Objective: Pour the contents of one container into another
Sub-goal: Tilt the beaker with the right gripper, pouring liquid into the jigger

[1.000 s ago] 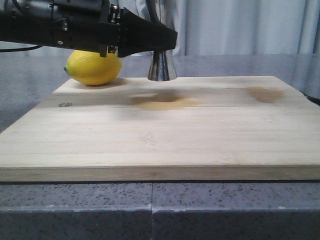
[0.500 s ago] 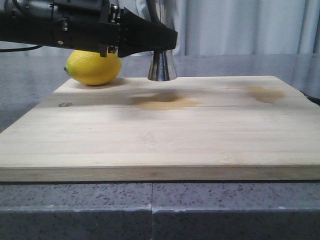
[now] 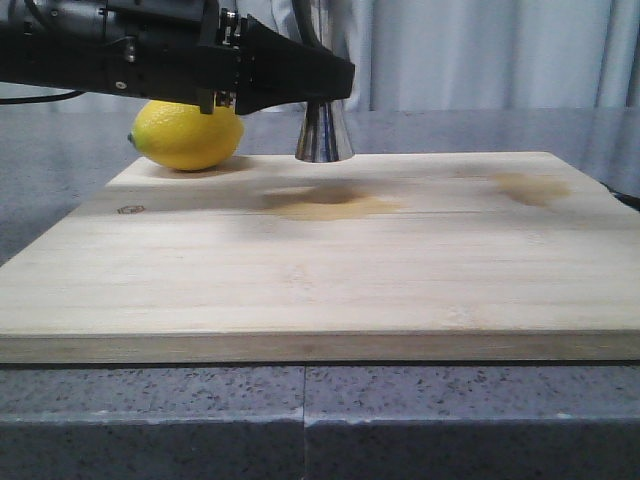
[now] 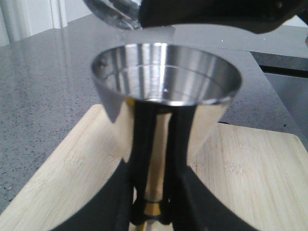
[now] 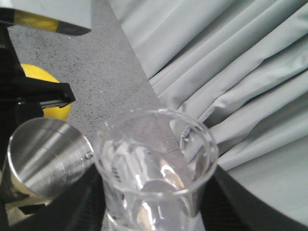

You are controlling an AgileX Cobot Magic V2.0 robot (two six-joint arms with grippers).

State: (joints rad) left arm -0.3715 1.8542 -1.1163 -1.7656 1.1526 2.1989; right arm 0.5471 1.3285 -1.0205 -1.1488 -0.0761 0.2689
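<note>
A steel jigger point(image 3: 323, 135) is held in the air above the wooden board point(image 3: 320, 260). My left gripper point(image 3: 335, 78) reaches in from the left and is shut on its middle. In the left wrist view the jigger's open cup point(image 4: 166, 86) fills the middle, and the dark fingers point(image 4: 120, 202) close in on its lower part. My right gripper point(image 5: 154, 211) is shut on a clear glass beaker point(image 5: 154, 163), held just above and beside the jigger's mouth point(image 5: 43, 159). The beaker's rim point(image 4: 115, 12) shows over the cup. I cannot tell whether any liquid is flowing.
A yellow lemon point(image 3: 187, 135) lies on the board's far left corner, right behind the left arm. Two damp stains point(image 3: 330, 205) mark the board. Grey stone counter point(image 3: 320, 420) surrounds it, and curtains point(image 5: 240, 72) hang behind.
</note>
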